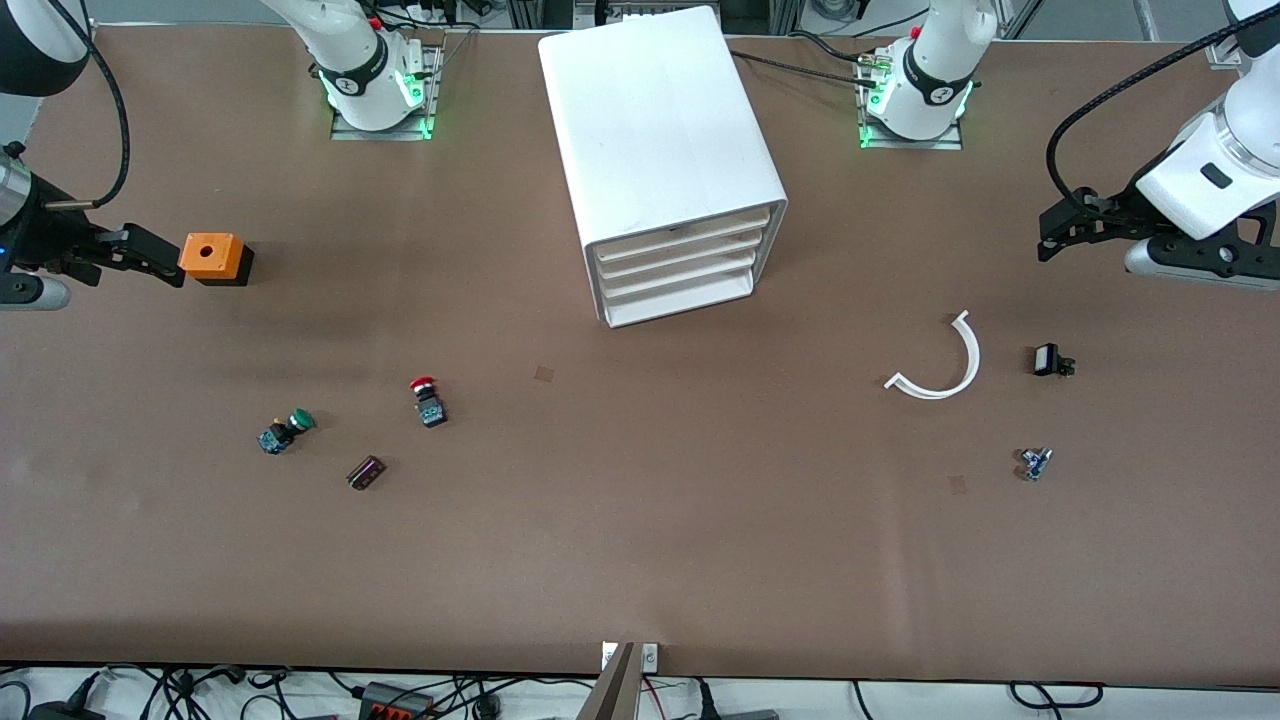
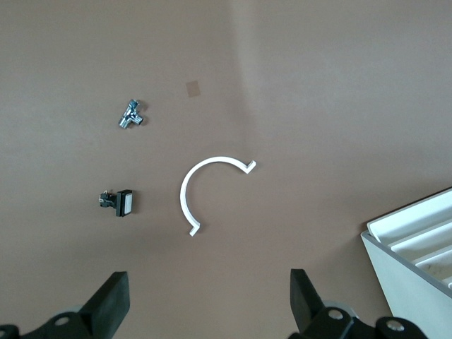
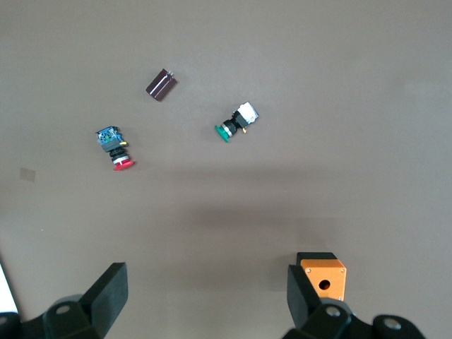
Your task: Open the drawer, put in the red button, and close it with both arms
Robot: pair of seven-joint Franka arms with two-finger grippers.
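Note:
The white cabinet (image 1: pixel 660 150) stands at the middle of the table near the arms' bases; its corner shows in the left wrist view (image 2: pixel 417 261). Its uppermost drawer (image 1: pixel 685 232) is shut, flush with the three below. The red button (image 1: pixel 428 398) lies on its side on the table, nearer the front camera and toward the right arm's end; it also shows in the right wrist view (image 3: pixel 116 150). My right gripper (image 1: pixel 165 262) (image 3: pixel 207 289) hangs open and empty beside the orange cube (image 1: pixel 213 258). My left gripper (image 1: pixel 1050 232) (image 2: pixel 210 296) hangs open and empty over the left arm's end of the table.
A green-capped button (image 1: pixel 286 431) and a dark oblong part (image 1: pixel 366 472) lie near the red button. A white curved strip (image 1: pixel 945 365), a small black part (image 1: pixel 1048 360) and a small metal fitting (image 1: pixel 1034 462) lie toward the left arm's end.

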